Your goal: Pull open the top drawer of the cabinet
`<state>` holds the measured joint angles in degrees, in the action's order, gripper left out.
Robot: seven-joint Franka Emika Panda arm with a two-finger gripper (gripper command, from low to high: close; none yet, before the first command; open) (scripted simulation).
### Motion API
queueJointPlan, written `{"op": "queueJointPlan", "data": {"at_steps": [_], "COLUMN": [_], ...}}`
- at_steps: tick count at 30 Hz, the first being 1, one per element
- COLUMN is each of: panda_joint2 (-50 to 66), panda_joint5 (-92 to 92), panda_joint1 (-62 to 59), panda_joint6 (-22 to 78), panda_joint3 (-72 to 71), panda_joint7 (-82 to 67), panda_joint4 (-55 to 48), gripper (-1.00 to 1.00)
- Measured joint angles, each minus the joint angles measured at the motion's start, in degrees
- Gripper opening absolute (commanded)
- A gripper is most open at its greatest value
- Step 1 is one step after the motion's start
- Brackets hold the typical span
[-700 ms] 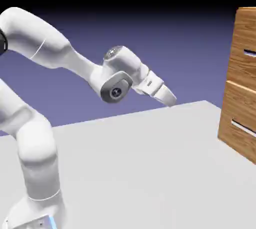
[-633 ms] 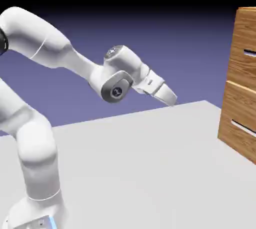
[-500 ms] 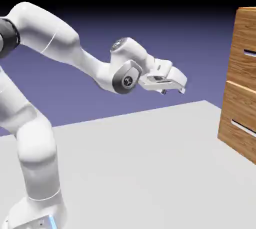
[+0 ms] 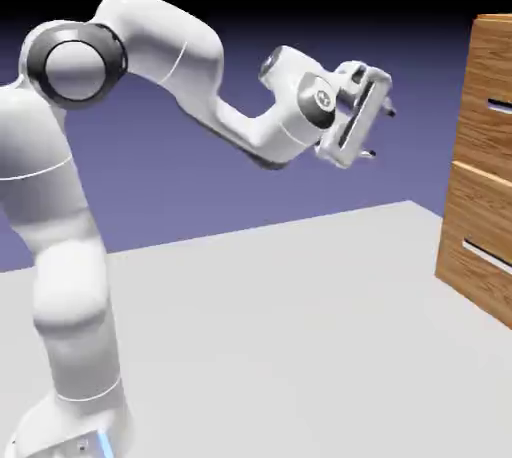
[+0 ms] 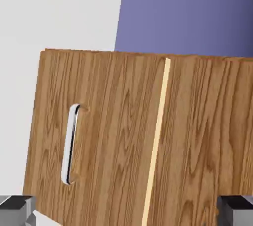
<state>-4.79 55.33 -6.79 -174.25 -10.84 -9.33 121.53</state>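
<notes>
- The arm rises from its base at the exterior view's lower left and reaches high over the table, presumably to bring the hand up towards handle height without going near the lower drawer.
- The pincer is spread wide with nothing between its tips, well apart from the cabinet. One tip sits higher than the other; that roll suits a level bar, since one finger could pass above it and one below.
- The lower drawer has its own silvery bar, which shows whole in the hand view. It's the wrong one for this job, so I'd judge the hand needs to aim further up the cabinet before closing in.
- The top drawer is the upper front of the cabinet, at the exterior view's right, and looks shut, level with the front beneath. Its handle runs crosswise, a bar to hook or pinch and draw back. The hand view doesn't show that bar, so how well the fingers line up with it I can't tell.
- Behind is just the blue-violet backdrop.
</notes>
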Motion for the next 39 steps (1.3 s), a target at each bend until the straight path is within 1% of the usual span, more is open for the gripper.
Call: {"op": "queueJointPlan", "data": {"at_steps": [37, 39], "panda_joint2": [46.42, 46.58], "panda_joint5": [92.19, 92.5], "panda_joint1": [-12.55, -12.59], "panda_joint6": [-0.4, -0.4], "panda_joint3": [-18.07, -18.13], "panda_joint7": [-86.28, -86.58], "panda_joint4": [-65.76, -65.99], "gripper": [0.0, 0.0]}}
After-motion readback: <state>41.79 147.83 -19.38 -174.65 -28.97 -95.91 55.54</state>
